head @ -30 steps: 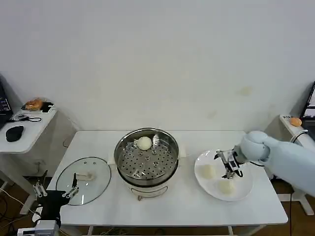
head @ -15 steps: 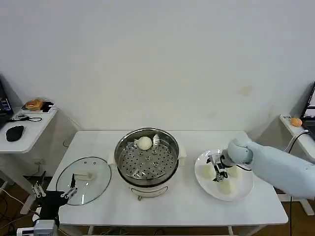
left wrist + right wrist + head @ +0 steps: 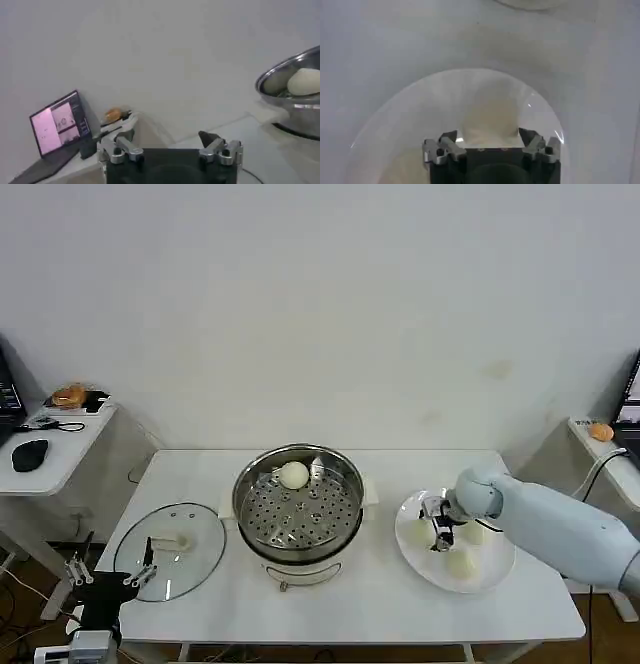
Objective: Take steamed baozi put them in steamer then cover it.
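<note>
We saw the white counter as a broad smooth rectangle, with open surface along its near edge and between the three round things on it. The steamer stood at the middle, a shiny stainless-steel pot with a perforated tray, on a white base with small side handles. One steamed baozi lay on the tray against the far wall, smooth, round and creamy white; in the left wrist view it showed over the steel rim. Bare counter lay all round the pot.

To the robot's left lay the glass lid, flat on the counter near the left edge, with a pale knob at its centre. To the robot's right, well apart from the steamer, sat the flat white plate, its rim close to the near right edge of the counter. We made out three buns on it, pale and rounded.

The right claw was down over the plate's left half, its fingers standing apart on either side of a bun without closing on it. The left claw hung high off the near left corner of the counter, fingers spread and holding nothing.
</note>
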Robot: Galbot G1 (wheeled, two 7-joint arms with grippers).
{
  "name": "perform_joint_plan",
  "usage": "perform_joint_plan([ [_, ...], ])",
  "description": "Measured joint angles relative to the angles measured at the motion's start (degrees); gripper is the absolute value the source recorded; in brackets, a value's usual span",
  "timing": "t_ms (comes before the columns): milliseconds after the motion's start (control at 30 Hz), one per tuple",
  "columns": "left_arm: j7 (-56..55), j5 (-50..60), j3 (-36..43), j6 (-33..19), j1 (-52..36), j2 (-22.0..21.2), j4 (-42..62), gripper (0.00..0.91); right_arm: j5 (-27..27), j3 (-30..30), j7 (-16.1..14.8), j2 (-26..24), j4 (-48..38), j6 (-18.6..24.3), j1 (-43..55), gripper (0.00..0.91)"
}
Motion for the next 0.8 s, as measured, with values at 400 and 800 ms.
perform_joint_plan([
  [400, -0.03, 0.03, -0.03, -0.02, 0.35, -0.17, -0.45, 0.907, -0.1, 0.18, -1.65, -0.68, 0.75, -0.14, 1.23, 0.625],
  [800, -0.05, -0.02, 0.02, -0.06, 0.53, 0.02, -0.9, 0.907, 2.51, 0.58, -2.43, -3.28, 4.08, -0.71, 7.0, 0.635],
])
